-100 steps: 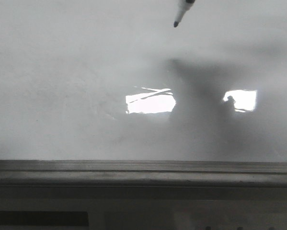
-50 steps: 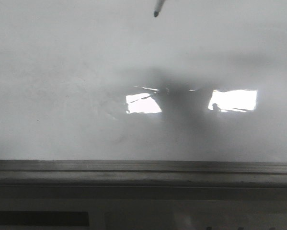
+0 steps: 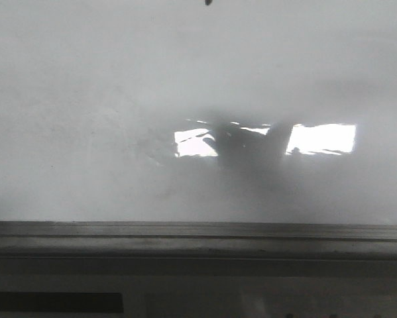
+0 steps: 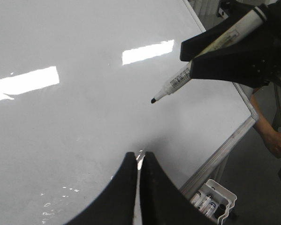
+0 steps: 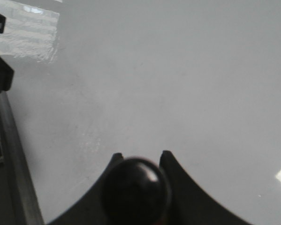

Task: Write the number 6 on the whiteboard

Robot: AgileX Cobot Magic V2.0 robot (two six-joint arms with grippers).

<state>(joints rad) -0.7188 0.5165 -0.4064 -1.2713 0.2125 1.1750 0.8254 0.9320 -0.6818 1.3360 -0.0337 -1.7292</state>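
The whiteboard (image 3: 85, 99) is glossy white with faint smudges and fills all three views (image 4: 60, 131) (image 5: 187, 75). The number 6 is out of view; I see no black line on the board. My right gripper (image 5: 141, 155) is shut on a black-tipped marker (image 4: 178, 84), whose dark rear cap (image 5: 136, 190) sits between the fingers. The marker's tip (image 4: 153, 100) hovers well above the board, and in the front view only that tip (image 3: 208, 2) shows at the top edge. My left gripper (image 4: 140, 154) hangs over the board near its corner, shut with nothing in it.
A grey metal frame strip (image 3: 198, 238) runs along the board's near edge and also shows in the right wrist view (image 5: 13, 159). Beyond the corner sits a white tray of spare markers (image 4: 210, 201). A person's hand (image 4: 276, 140) is off the board's side. Two bright glare patches (image 3: 321, 139) lie mid-board.
In the front view the marker tip has moved up and to the left, almost out of the frame's top. Its shadow on the board has shifted left.
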